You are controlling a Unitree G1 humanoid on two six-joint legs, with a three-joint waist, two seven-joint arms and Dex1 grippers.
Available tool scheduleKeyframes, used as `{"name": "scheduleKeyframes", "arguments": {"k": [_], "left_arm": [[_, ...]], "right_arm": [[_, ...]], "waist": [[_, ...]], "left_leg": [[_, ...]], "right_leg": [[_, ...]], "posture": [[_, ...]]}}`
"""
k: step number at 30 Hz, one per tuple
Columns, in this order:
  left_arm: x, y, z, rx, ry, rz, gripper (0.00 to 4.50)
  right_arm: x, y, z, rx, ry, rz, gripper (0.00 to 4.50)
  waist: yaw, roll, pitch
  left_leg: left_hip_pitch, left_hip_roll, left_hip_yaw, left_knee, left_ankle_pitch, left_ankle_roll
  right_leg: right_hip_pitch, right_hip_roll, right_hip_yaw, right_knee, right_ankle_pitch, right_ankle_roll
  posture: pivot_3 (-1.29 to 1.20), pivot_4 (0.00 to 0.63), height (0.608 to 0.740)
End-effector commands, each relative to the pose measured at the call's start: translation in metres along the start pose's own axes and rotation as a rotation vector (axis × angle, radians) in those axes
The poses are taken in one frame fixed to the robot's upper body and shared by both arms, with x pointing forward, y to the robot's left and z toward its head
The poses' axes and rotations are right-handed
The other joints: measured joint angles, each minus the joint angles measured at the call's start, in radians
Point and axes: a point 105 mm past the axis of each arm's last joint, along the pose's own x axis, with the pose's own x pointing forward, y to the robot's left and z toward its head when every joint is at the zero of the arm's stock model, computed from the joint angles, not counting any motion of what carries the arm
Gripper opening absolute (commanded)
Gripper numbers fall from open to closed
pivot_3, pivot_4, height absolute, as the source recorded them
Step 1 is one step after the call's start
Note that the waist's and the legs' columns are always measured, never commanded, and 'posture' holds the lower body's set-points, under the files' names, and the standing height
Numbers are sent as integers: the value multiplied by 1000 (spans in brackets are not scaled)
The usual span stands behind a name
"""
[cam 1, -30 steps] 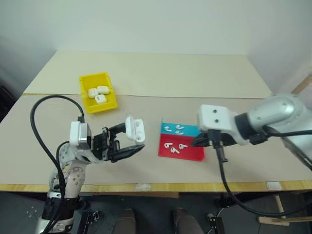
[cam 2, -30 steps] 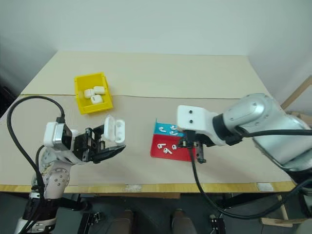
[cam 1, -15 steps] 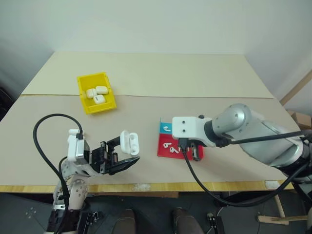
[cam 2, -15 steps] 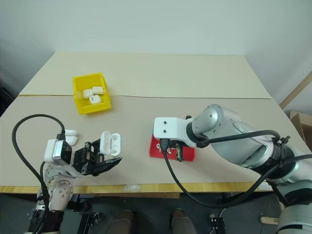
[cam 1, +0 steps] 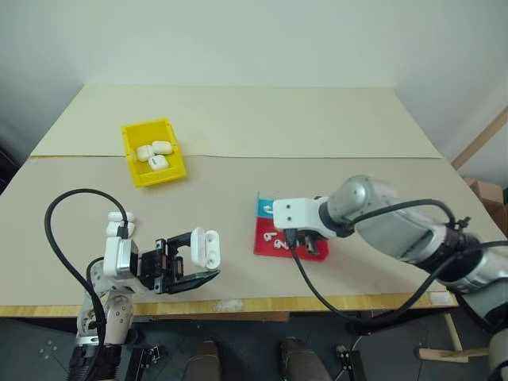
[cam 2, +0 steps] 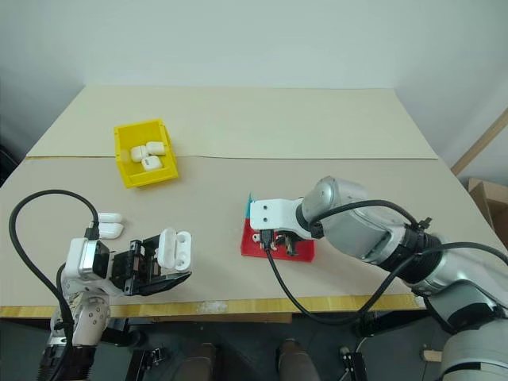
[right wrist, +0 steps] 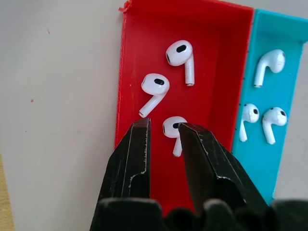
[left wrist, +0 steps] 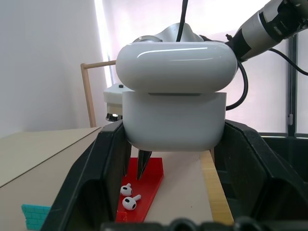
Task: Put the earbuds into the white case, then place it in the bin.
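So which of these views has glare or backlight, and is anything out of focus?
Left wrist view: a bright window behind backlights the scene, and the white case carries a glossy highlight along its lid. Right wrist view: evenly lit, the earbuds sharp, the right gripper fingers slightly soft up close. Head views: soft even light, faint shadows by the bin.

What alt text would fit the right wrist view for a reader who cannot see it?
The right gripper, its two black fingers slightly apart, hangs over the red half of a tray, straddling one of three white earbuds lying there. Three more earbuds lie in the blue half beside it, on a beige table.
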Motion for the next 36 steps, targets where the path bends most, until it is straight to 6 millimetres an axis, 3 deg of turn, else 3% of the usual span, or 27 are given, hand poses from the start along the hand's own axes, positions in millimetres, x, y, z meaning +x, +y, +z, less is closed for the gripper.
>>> {"name": "scheduleKeyframes", "arguments": {"k": [1,36], "left_arm": [[3,-2,9,51,-10,-13,2714],[3,-7,10,59,25,29,2714]], "right_arm": [[-6,-9,4,-44,-5,-35,1758],[16,-18,-15,-104,62,1,1758]], "waist": [[0,0,0],[0,0,0]], "left_leg": [[0,0,0,0,0,0],[0,0,0,0,0,0]], "right_leg": [[0,0,0,0,0,0],[0,0,0,0,0,0]], "posture": [[0,150,740],[0,150,740]]}}
